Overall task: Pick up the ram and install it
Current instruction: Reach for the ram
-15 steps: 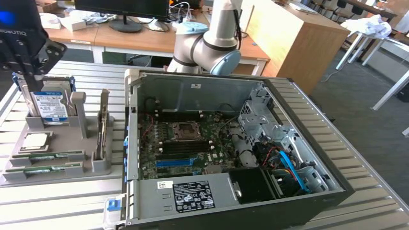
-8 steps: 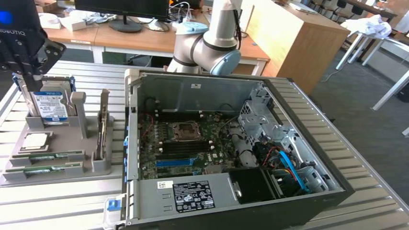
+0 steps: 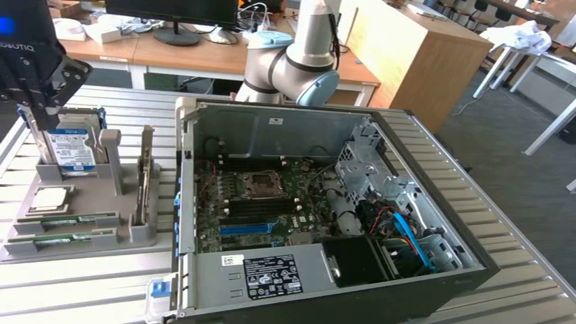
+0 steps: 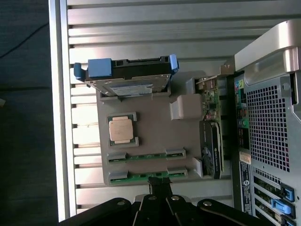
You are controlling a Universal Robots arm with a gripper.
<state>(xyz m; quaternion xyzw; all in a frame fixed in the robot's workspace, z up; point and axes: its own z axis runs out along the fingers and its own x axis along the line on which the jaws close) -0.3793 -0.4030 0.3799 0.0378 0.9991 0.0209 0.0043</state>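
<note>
Fingers (image 4: 154, 184) are pressed together holding nothing, hanging above the grey holder (image 4: 155, 123), and the ram (image 4: 146, 175) sits slotted along the holder's edge, looks light, stiff but fragile, so I'd pinch its long edges mid-length.

We see bright, even daylight in the exterior view: the bench (image 3: 81, 290) washes out pale, while the inside of the case (image 3: 270, 202) lies in shade. In the wrist view, glare streaks along the bench's edge, the floor (image 4: 23, 117) beyond falls dark, and the gripper (image 4: 159, 182) shows as a black silhouette.
</note>
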